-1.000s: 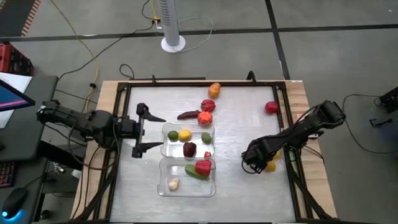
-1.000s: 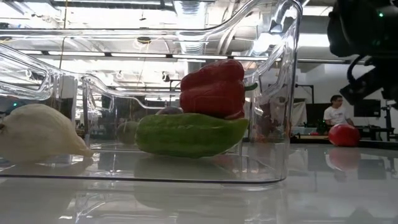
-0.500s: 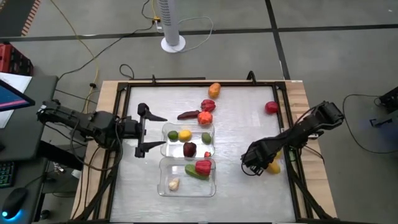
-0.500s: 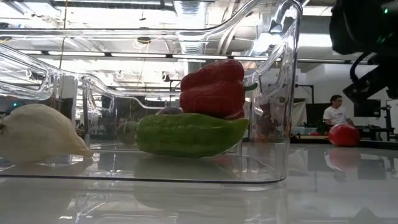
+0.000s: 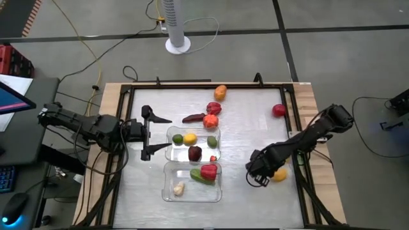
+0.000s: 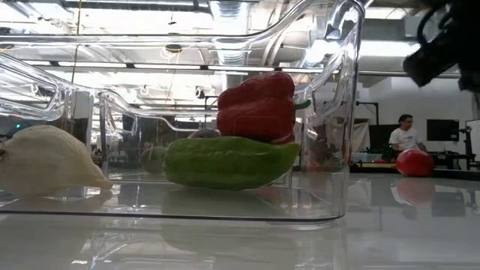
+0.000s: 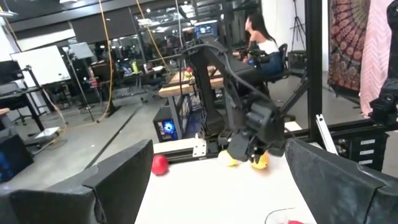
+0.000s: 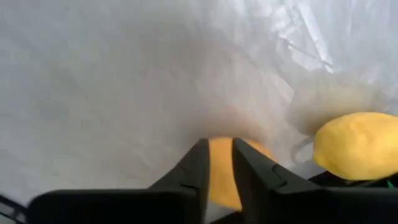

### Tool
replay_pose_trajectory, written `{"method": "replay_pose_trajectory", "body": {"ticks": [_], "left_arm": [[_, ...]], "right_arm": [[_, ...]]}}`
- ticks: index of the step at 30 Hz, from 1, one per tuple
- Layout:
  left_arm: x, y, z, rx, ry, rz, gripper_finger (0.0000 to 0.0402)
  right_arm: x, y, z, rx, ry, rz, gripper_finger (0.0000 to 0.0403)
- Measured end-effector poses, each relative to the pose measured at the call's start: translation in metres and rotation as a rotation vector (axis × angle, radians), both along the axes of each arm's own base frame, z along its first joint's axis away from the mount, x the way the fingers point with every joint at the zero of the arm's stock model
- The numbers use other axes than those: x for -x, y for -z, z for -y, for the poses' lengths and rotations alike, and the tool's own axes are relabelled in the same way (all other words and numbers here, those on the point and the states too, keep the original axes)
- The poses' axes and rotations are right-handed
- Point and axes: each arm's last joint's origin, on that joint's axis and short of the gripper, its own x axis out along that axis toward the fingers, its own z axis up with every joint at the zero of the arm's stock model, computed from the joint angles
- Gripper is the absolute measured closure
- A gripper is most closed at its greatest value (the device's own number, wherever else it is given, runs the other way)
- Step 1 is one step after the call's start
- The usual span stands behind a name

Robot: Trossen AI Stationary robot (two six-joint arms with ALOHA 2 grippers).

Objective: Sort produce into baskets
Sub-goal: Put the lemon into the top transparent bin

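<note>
Two clear plastic baskets sit mid-counter, left of the right end effector, which is pinched on a small orange-yellow produce piece. Left end effector waits spread, beside the far basket's left wall.

Orange rounded produce piece mostly hidden between the right gripper's dark fingers, yellow lemon-shaped piece cut off at three o'clock.

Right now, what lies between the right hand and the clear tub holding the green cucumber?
Only bare white tabletop separates the right hand from the clear plastic tub, seen in the high view.
</note>
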Motion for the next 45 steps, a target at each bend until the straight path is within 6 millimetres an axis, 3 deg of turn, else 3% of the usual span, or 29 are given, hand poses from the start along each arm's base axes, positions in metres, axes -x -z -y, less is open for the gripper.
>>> {"method": "replay_pose_trajectory", "body": {"ticks": [3, 10, 15, 22, 31, 39, 45], "left_arm": [[0.000, 0.001, 0.000, 0.000, 0.000, -0.007, 0.0049], [0.000, 0.002, 0.000, -0.002, 0.000, -0.022, 0.0049], [0.000, 0.002, 0.000, -0.001, 0.000, -0.022, 0.0049], [0.000, 0.002, 0.000, 0.001, 0.000, -0.021, 0.0049], [0.000, 0.002, 0.000, 0.000, 0.000, -0.023, 0.0049], [0.000, 0.004, 0.000, -0.004, 0.000, -0.040, 0.0049], [0.000, 0.004, 0.000, -0.005, 0.000, -0.040, 0.0049]], "right_arm": [[0.006, -0.004, -0.011, 0.004, -0.062, -0.012, 0.0261], [0.030, -0.005, -0.036, 0.017, -0.199, -0.067, 0.0102], [0.042, -0.004, -0.048, 0.041, -0.310, -0.063, 0.0043], [0.055, 0.000, -0.059, 0.094, -0.619, 0.002, 0.0044], [0.052, 0.006, -0.062, 0.109, -0.970, 0.005, 0.0070], [0.045, 0.037, -0.070, 0.128, -1.098, -0.143, 0.0074], [0.043, 0.057, -0.073, 0.120, -1.089, -0.250, 0.0086]]}}
